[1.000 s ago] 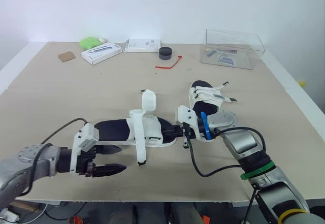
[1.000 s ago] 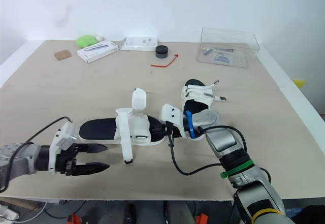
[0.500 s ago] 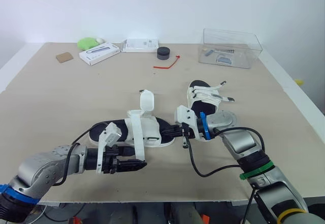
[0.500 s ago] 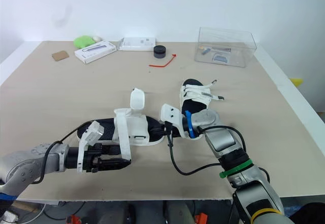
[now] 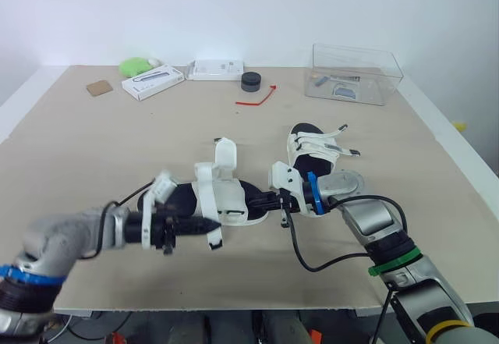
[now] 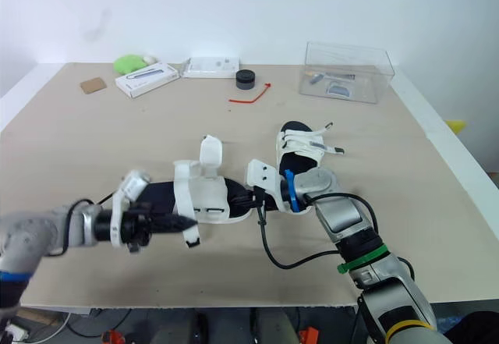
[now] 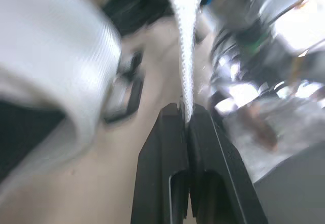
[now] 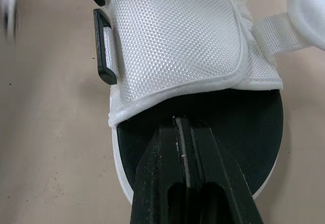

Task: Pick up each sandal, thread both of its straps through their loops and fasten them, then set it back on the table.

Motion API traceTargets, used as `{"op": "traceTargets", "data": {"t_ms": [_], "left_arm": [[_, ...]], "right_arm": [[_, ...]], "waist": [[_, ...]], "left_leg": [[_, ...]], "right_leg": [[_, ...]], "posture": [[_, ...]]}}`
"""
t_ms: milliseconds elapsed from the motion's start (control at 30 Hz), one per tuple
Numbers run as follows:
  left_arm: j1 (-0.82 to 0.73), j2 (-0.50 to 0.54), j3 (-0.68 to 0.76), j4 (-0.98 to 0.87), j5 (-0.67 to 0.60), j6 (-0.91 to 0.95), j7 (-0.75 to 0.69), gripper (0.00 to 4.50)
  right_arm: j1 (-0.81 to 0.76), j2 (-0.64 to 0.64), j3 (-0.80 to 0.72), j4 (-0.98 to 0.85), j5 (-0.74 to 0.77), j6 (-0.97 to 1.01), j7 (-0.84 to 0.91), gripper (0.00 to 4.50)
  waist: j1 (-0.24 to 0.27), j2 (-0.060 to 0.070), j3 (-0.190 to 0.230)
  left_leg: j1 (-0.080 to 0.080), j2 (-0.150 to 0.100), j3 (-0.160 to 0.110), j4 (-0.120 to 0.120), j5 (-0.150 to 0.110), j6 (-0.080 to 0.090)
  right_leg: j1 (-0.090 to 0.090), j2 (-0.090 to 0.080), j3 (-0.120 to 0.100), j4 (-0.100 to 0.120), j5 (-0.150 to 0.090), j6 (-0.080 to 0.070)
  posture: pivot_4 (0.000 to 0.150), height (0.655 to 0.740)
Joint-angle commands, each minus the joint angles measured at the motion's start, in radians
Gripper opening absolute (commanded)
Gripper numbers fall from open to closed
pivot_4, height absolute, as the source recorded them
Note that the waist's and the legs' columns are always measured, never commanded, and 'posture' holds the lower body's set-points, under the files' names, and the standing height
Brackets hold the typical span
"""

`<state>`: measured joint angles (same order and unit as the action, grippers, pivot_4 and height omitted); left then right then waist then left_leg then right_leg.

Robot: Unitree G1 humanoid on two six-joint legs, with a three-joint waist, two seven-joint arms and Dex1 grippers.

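A white-strapped sandal with a black sole [image 5: 183,200] lies at the middle of the table. One wide strap [image 5: 214,233] hangs down over its near side. My left gripper [image 5: 206,225] is shut on this strap, and in the left wrist view the white webbing [image 7: 187,51] runs out from between the black fingers [image 7: 162,148]. My right gripper [image 5: 267,200] is shut on the sole at the sandal's right end [image 8: 244,132], just below the white mesh upper [image 8: 172,36] with its black loops [image 8: 105,56]. The second sandal [image 5: 316,150] lies behind the right gripper.
At the back stand a clear plastic box [image 5: 355,73], a black round object [image 5: 251,81], a red tie [image 5: 260,97], two white boxes [image 5: 154,80] [image 5: 217,69], a green thing [image 5: 134,66] and a brown square [image 5: 100,87]. The table's front edge [image 5: 234,310] is close.
My left gripper has travelled right to the sandal's near side and shut on the hanging strap. The right gripper has held still on the sole.
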<state>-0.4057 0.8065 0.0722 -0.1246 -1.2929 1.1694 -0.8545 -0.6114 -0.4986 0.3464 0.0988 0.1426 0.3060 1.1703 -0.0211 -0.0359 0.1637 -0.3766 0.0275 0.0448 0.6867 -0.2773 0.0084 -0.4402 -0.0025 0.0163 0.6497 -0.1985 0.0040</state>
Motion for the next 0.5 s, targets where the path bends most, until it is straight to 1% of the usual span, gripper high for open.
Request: {"op": "traceTargets", "data": {"t_ms": [33, 133, 300, 500], "left_arm": [[-0.097, 0.018, 0.058, 0.092, -0.037, 0.057, -0.047, 0.04], [-0.175, 0.024, 0.020, 0.173, 0.072, 0.033, -0.097, 0.04], [-0.227, 0.015, -0.081, 0.225, 0.212, 0.007, -0.224, 0.04], [-0.263, -0.011, -0.145, 0.248, 0.297, 0.006, -0.320, 0.04]], "right_arm": [[-0.013, -0.007, -0.016, -0.029, -0.001, 0.000, -0.004, 0.00], [-0.014, -0.007, -0.016, -0.029, -0.002, -0.001, -0.004, 0.00], [-0.012, -0.010, -0.016, -0.035, -0.004, 0.000, -0.006, 0.00], [-0.006, -0.016, -0.020, -0.046, -0.003, 0.006, -0.011, 0.00]], "waist": [[0.000, 0.000, 0.000], [0.000, 0.000, 0.000], [-0.001, 0.000, 0.000], [-0.001, 0.000, 0.000]], "left_leg": [[0.000, 0.000, 0.000, 0.000, 0.000, 0.000], [0.000, -0.001, 0.001, -0.001, 0.000, 0.000], [0.000, -0.001, 0.003, -0.001, -0.001, 0.000], [-0.001, -0.001, 0.003, -0.001, -0.001, -0.001]], "right_leg": [[0.000, 0.000, 0.000, 0.000, 0.000, 0.000], [0.000, -0.001, 0.001, 0.000, -0.001, 0.000], [-0.001, 0.000, 0.002, -0.001, -0.001, -0.001], [-0.001, 0.000, 0.003, -0.001, -0.001, -0.001]], "posture": [[0.150, 0.7400], [0.150, 0.7400], [0.150, 0.7400], [0.150, 0.7400]]}}
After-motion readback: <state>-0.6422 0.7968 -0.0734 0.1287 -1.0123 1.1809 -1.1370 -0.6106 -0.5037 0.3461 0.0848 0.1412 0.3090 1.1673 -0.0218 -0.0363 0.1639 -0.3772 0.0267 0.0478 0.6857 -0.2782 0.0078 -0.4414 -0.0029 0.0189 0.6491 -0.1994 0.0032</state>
